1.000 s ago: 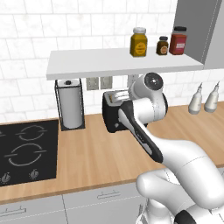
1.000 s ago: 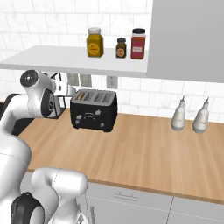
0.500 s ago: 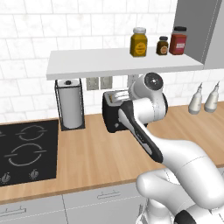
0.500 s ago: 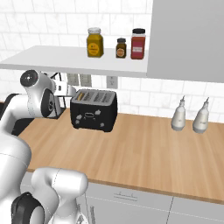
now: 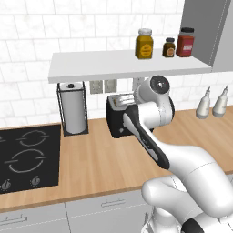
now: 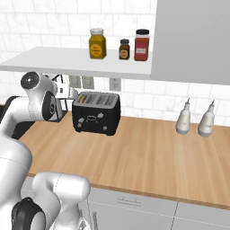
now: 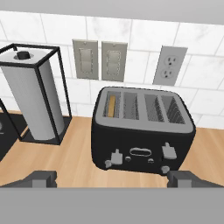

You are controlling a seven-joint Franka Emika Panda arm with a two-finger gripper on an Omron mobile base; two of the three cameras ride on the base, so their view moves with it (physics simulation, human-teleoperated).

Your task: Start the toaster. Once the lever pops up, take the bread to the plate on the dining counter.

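Observation:
The black toaster (image 7: 142, 131) stands on the wood counter against the tiled wall, also seen as the toaster (image 5: 117, 119) behind my forearm and the toaster (image 6: 96, 114) in the right base view. The bread (image 7: 112, 106) sits down in its leftmost slot, only a tan edge showing. The left lever on the toaster's front is down, the right one is up. My gripper (image 7: 111, 178) hovers above and in front of the toaster, open, with nothing between its fingers. The plate and the dining counter are out of view.
A paper towel roll (image 7: 33, 103) in a black wire frame stands left of the toaster. A black stove (image 5: 25, 154) lies further left. A white shelf (image 5: 127, 63) with three jars hangs close above. Two pale bottles (image 6: 195, 119) stand to the right.

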